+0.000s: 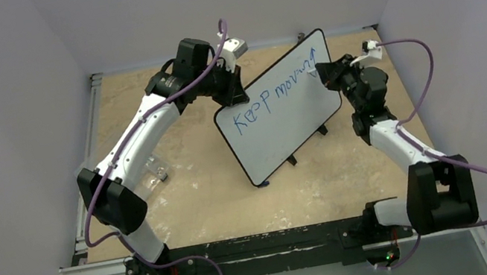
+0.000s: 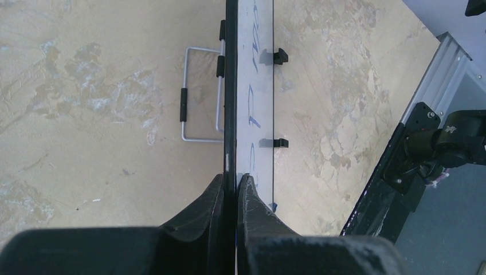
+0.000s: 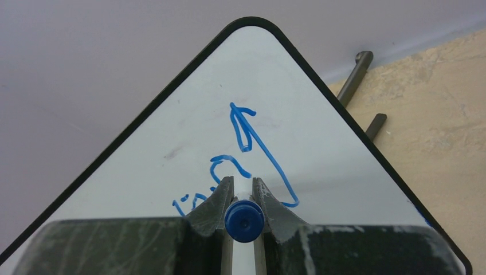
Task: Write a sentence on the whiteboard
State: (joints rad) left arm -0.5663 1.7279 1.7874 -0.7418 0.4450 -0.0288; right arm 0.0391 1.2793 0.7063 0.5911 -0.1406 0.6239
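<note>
Your sentence [image 1: 277,95] reads "Keep moving" mid-frame, prob. more to go; L end effector [image 2: 235,179] pinches board [image 1: 279,140] edge, R end effector [image 3: 242,184] pinches marker [image 3: 243,221].

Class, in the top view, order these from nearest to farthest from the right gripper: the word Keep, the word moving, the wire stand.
1. The word moving, at the right gripper.
2. The word Keep, left on the whiteboard.
3. The wire stand, far left.

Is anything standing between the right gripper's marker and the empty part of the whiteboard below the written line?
Nothing visible does. The right gripper holds the blue marker at the whiteboard, by the end of the sentence; the white area below is bare. The left gripper clamps the board's edge, off to one side.
</note>
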